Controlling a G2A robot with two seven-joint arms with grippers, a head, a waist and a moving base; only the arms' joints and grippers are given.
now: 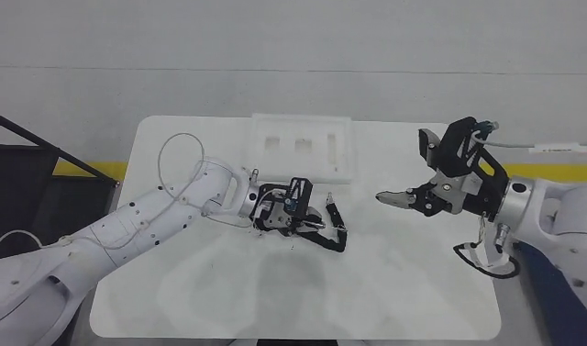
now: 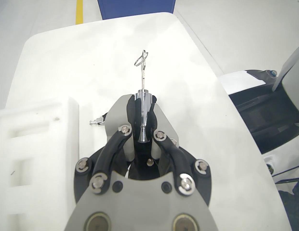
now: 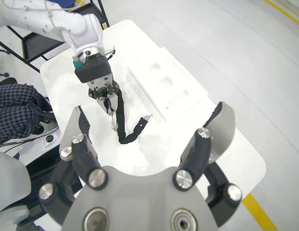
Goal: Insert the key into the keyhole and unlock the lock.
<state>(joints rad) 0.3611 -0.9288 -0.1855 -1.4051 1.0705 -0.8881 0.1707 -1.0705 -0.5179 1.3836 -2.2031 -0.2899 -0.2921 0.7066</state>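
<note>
At mid-table, our left gripper (image 2: 142, 100) clamps the lock (image 2: 143, 126), key (image 2: 142, 78) inserted.
We fear our right gripper (image 3: 150, 109), jaws apart, could knock the key askew.

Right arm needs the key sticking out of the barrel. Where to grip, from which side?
Probably the outer end of the key, by the ring, pinched across its flat faces; the right gripper, open, comes from the free end, since the left gripper clamps the lock barrel behind it.

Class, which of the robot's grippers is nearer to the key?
Left. The left gripper is shut on the lock body, with the key sticking out just beyond its fingertips. The right gripper hangs open, well apart, above the table.
</note>
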